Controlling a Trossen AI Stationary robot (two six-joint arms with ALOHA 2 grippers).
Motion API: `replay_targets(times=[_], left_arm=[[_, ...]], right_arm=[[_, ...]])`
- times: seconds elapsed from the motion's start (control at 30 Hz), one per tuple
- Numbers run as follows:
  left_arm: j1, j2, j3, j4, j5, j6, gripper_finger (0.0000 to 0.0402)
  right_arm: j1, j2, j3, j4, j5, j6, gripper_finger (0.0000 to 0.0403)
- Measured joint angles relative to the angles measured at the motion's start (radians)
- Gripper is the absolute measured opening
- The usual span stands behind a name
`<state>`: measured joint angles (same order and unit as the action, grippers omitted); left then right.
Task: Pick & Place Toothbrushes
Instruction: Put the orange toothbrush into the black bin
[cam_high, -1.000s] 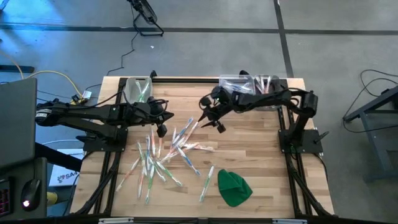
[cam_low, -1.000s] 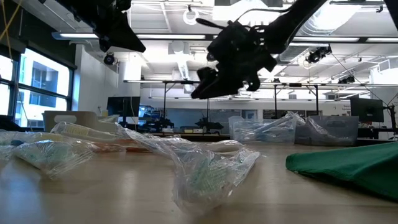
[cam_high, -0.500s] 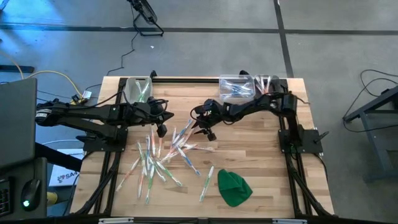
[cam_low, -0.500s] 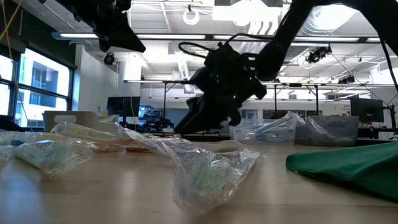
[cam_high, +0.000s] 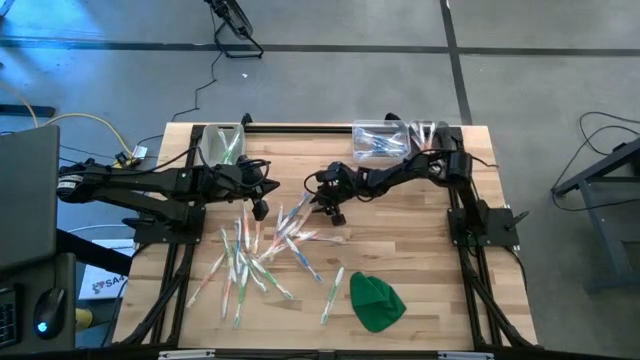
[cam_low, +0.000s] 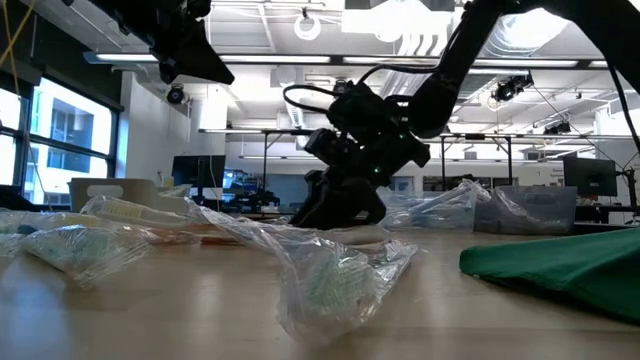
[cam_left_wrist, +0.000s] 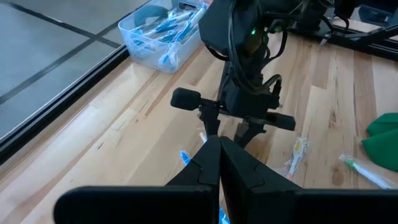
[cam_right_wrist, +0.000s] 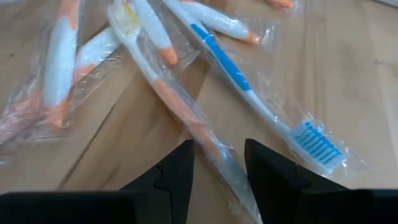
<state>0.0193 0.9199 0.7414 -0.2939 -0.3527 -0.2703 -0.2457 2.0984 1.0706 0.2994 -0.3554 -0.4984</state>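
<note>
Many wrapped toothbrushes (cam_high: 265, 250) lie scattered flat on the wooden table. My right gripper (cam_high: 325, 208) is open and low over the pile's far right end, slanting down. In the right wrist view its fingers (cam_right_wrist: 219, 163) stand on either side of an orange-accented toothbrush (cam_right_wrist: 177, 99) in clear wrap, and a blue one (cam_right_wrist: 249, 81) lies beside it. In the low view this gripper (cam_low: 340, 210) reaches down to the tabletop. My left gripper (cam_high: 262, 205) hangs shut and empty above the pile's far left end (cam_left_wrist: 219, 155). My right gripper has one finger on each side of the orange toothbrush's wrapped stem (cam_right_wrist: 214, 152), coming slanting down from the table's right, across the brush. Whether the fingers touch the wrap or the table, I cannot tell. The toothbrush lies flat on the wood.
A clear bin (cam_high: 222, 143) stands at the far left and two clear bins (cam_high: 380, 140) (cam_high: 430, 133) with toothbrushes at the far right. A green cloth lump (cam_high: 377, 302) lies near the front right. Bare wood shows right of the pile.
My right gripper has come down from well above the table to the toothbrushes, shifting a little toward the table's left and tipping further downward. Its fingers have stayed open. The toothbrushes have not moved.
</note>
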Motion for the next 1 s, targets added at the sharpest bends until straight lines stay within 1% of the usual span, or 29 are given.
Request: replay_targets(times=[0.13,0.23,0.57,0.73,0.83,1.0], left_arm=[[0.0,0.0,0.0,0.0,0.0,0.0,0.0],[0.0,0.0,0.0,0.0,0.0,0.0,0.0],[0.0,0.0,0.0,-0.001,0.0,0.0,0.0],[0.0,0.0,0.0,-0.001,0.0,0.0,0.0],[0.0,0.0,0.0,-0.001,0.0,0.0,0.0],[0.0,0.0,0.0,-0.004,0.0,0.0,0.0]], right_arm=[[0.009,-0.001,0.0,-0.029,0.003,-0.001,0.0137],[0.012,-0.001,0.0,-0.036,0.001,-0.002,0.0128],[0.011,-0.001,-0.001,-0.048,0.001,-0.003,0.0052],[0.011,-0.005,-0.002,-0.06,0.003,-0.014,0.0022],[0.011,-0.01,-0.001,-0.076,0.015,-0.038,0.0018],[0.011,-0.064,-0.003,-0.155,0.025,-0.041,0.0018]])
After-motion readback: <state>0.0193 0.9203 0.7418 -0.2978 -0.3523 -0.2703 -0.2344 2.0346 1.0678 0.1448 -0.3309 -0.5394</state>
